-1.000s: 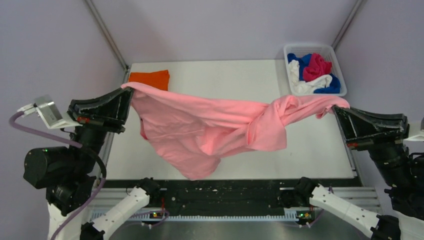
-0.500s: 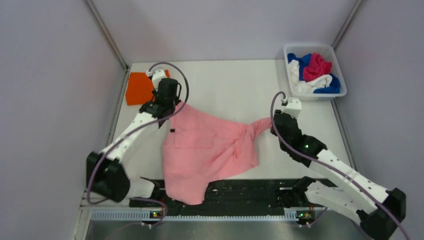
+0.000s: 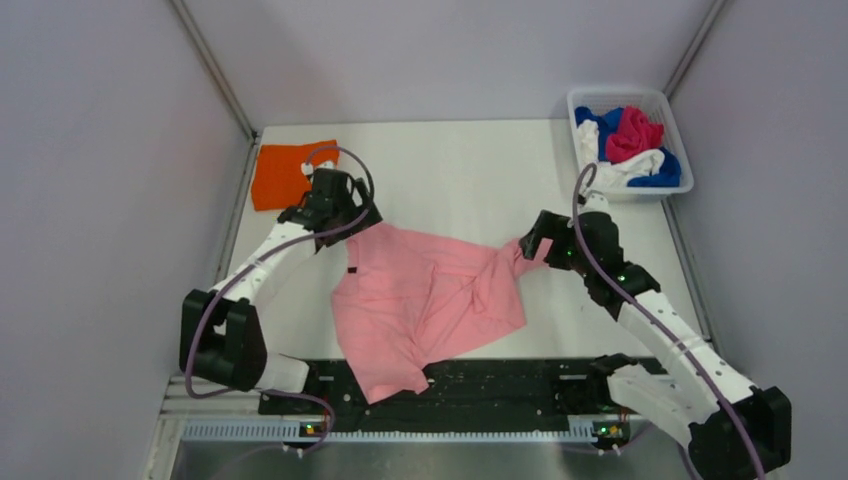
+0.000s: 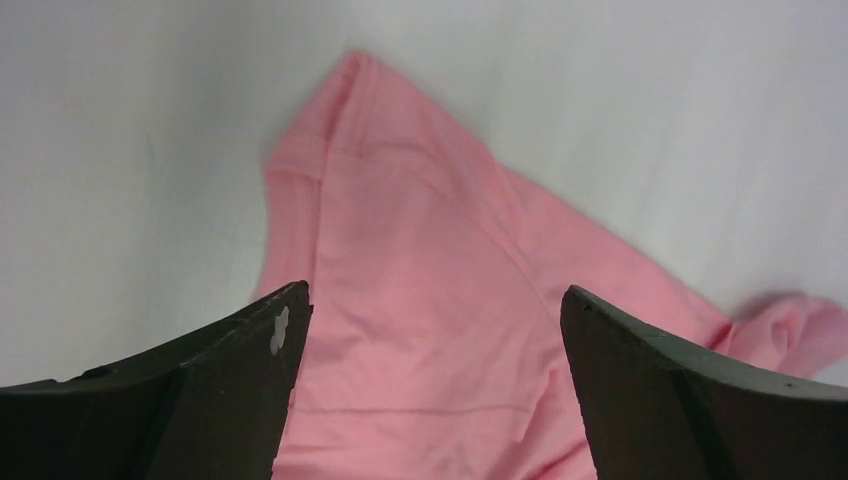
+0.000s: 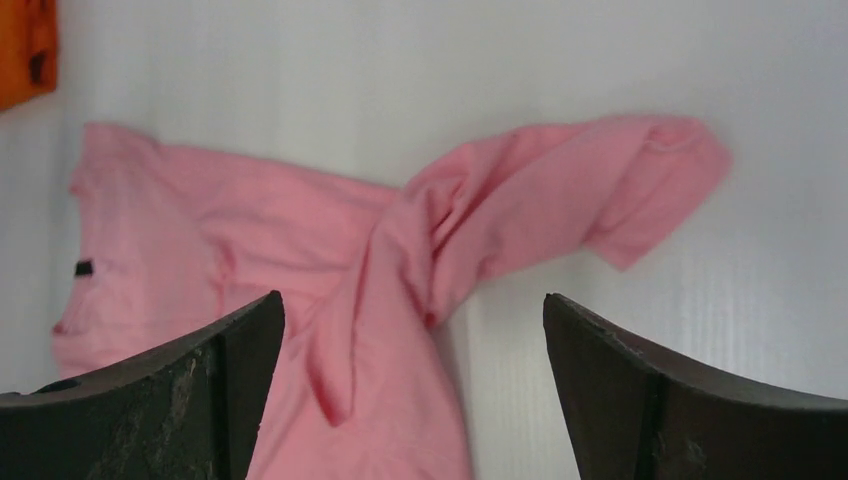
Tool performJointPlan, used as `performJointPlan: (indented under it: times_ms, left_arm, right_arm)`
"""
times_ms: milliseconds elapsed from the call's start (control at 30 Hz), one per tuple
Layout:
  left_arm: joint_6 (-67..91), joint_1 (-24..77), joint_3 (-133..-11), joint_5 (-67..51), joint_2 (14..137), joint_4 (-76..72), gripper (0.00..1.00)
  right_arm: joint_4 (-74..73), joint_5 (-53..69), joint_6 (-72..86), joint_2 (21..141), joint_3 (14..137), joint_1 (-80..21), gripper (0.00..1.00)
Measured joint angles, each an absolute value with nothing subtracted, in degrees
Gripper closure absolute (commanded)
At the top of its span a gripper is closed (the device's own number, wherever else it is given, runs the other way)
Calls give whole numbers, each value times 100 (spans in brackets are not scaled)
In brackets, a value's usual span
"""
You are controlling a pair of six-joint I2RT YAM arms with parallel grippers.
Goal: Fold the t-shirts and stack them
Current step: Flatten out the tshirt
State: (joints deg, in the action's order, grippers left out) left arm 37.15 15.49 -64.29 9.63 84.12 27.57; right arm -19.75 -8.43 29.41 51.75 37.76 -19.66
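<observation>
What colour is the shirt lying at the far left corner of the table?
The shirt is bright orange; the top view shows it best.

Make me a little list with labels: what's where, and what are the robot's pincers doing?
pink shirt: rumpled on the table, one sleeve twisted out to the right
orange shirt: folded, far left corner
bin: far right corner, holds blue, white and magenta shirts
left pincer: open, over the pink shirt's left corner, holding nothing
right pincer: open, over the twisted sleeve, holding nothing
</observation>
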Motion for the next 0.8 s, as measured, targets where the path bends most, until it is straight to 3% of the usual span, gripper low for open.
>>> performJointPlan:
  times_ms: [167,367,600,800]
  left_arm:
    - [4003,1828,-4928,-183,7773,2185,1]
    - [4294,2375,-4125,-1120,8128,1640,1]
    - [4447,2290,-4893,-1520,9196,1194,1]
    - [4333,2097,-6222,-1457,10294,1339,1]
  right_arm:
    - [-1236,224,3035,5531,3474,-2893,1]
    - [-242,1013,3341,6932,3105,-3817,1]
    - [130,582,3586,8082,3468,-3658,1]
    - [397,242,3653,8726,3975,-2829,1]
